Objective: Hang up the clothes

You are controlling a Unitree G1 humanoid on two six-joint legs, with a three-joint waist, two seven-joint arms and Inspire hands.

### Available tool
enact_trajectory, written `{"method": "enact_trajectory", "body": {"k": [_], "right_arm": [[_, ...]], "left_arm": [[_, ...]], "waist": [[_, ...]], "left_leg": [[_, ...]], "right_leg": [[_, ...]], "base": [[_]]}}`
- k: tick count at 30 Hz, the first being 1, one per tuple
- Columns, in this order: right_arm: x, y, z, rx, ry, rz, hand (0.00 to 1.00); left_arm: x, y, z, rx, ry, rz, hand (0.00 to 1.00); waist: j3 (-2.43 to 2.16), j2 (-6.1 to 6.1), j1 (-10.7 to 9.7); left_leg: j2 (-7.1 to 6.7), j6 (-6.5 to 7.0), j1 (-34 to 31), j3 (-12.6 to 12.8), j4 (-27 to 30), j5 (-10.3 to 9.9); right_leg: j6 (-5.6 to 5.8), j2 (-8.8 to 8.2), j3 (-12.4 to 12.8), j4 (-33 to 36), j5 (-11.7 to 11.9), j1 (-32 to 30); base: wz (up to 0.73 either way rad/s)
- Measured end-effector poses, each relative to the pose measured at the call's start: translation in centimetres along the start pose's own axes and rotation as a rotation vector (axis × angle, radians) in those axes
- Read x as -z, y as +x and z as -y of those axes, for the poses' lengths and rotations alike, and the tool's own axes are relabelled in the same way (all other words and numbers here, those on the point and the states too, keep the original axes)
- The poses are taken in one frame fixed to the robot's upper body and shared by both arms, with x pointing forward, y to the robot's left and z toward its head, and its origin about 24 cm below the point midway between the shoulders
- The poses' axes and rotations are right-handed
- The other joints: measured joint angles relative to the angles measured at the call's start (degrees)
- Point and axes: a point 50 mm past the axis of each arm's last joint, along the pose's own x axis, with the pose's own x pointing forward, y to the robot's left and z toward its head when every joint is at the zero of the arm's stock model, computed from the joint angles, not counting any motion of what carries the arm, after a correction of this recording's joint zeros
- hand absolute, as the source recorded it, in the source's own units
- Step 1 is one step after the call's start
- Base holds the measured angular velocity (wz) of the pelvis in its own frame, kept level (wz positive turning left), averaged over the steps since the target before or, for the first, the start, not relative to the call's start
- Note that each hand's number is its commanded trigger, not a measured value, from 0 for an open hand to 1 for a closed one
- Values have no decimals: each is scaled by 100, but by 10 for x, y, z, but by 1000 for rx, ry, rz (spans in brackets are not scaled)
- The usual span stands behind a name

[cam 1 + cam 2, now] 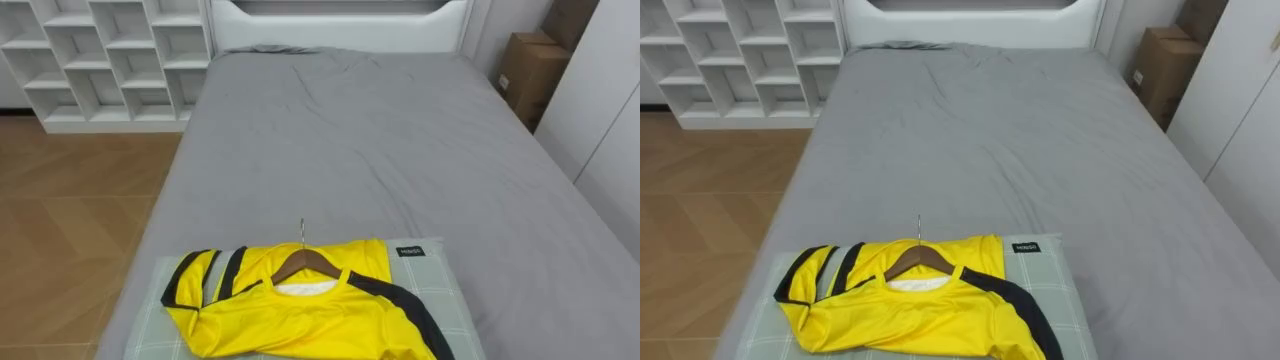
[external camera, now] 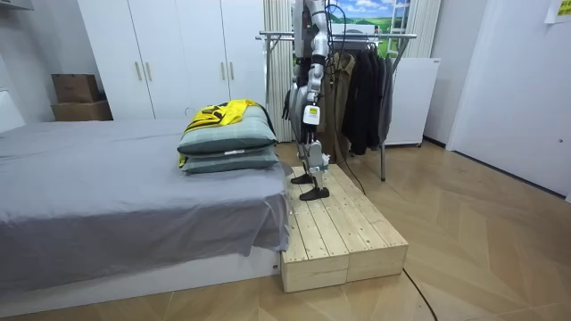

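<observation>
A yellow shirt (image 1: 300,310) with black stripes lies flat on a pale green pillow (image 1: 445,295) at the near end of the bed. A wooden hanger (image 1: 303,262) sits in its collar, with the metal hook pointing up the bed. In the room view the shirt (image 2: 223,113) tops two stacked pillows (image 2: 234,143), and the robot stands on a wooden platform (image 2: 343,234) just beside them. Its left hand (image 2: 309,114) hangs by its side, and its right hand (image 2: 290,103) hangs a little nearer the bed. Behind the robot stands a clothes rack (image 2: 357,37) with dark garments.
The grey bed (image 1: 380,140) stretches ahead to a white headboard. A white cubby shelf (image 1: 110,60) stands at the far left and a cardboard box (image 1: 525,70) at the far right. White wardrobes (image 2: 178,53) line the wall in the room view.
</observation>
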Motion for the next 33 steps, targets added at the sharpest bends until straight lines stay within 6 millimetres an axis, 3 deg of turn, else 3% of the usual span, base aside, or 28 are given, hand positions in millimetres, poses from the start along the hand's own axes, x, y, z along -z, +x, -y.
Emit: {"method": "enact_trajectory", "body": {"k": [16,33], "right_arm": [[-1,0,0,-7,19,7,0],[2,-1,1,-2,19,6,0]], "left_arm": [[-2,0,1,-15,-3,14,0],[0,-1,1,-23,-21,22,0]], "waist": [[3,-4,-6],[9,-69,-6]], "left_leg": [[4,2,43,63,-10,-1],[-3,2,65,19,-52,-1]], "right_leg": [[0,14,122,14,0,5],[6,-2,-2,-17,-4,85]], "base": [[-1],[1]]}}
